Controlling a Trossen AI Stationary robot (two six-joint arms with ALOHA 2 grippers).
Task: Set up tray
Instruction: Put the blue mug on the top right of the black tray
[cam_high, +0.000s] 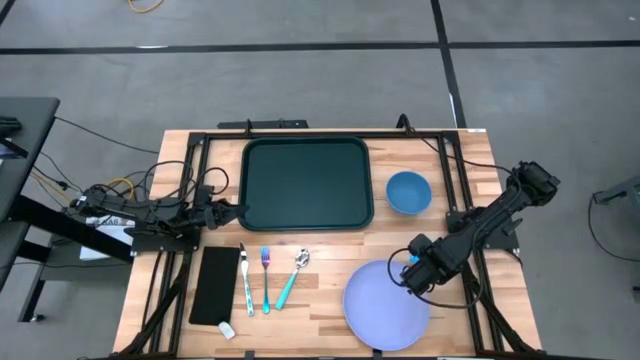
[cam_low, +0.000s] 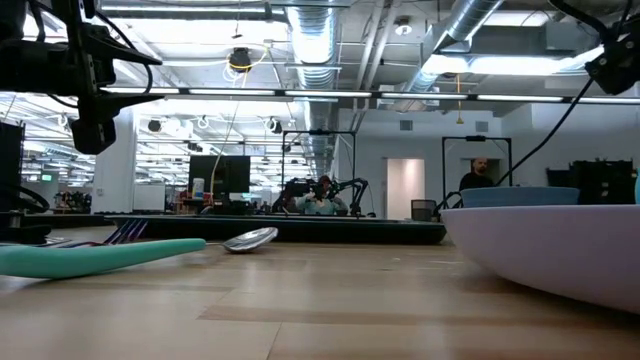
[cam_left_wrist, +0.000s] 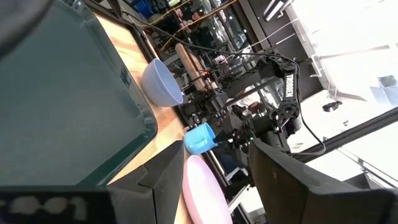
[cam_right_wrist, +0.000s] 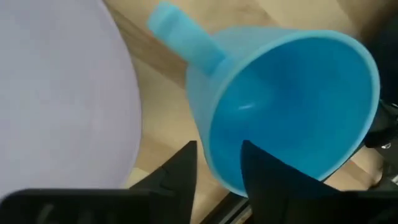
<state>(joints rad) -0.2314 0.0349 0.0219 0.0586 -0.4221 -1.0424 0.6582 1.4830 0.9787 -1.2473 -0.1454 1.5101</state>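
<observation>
Tray (cam_high: 306, 184) orientation: we see the dark green tray lying flat at the far middle of the wooden worktop (cam_high: 330, 262), its long axis running left to right, nothing on it. Worktop boards are pale wood, on a dark frame, over a grey floor with black tape lines; in the low view we look into a large hall with ceiling ducts, strip lights and a person standing far back.

Right of the tray stands a blue bowl (cam_high: 408, 192). Nearer the front edge lie a black napkin (cam_high: 215, 285), a knife (cam_high: 246, 280), a fork (cam_high: 266, 279) and a teal-handled spoon (cam_high: 291, 279), side by side. A lilac plate (cam_high: 385, 305) sits at front right.

Right claw (cam_high: 412, 268) hovers at the plate's far right rim; its fingers pinch the rim of a light blue cup (cam_right_wrist: 286, 102). Left claw (cam_high: 236, 212) rests beside the tray's left front corner, its fingers spread apart, nothing between them.
</observation>
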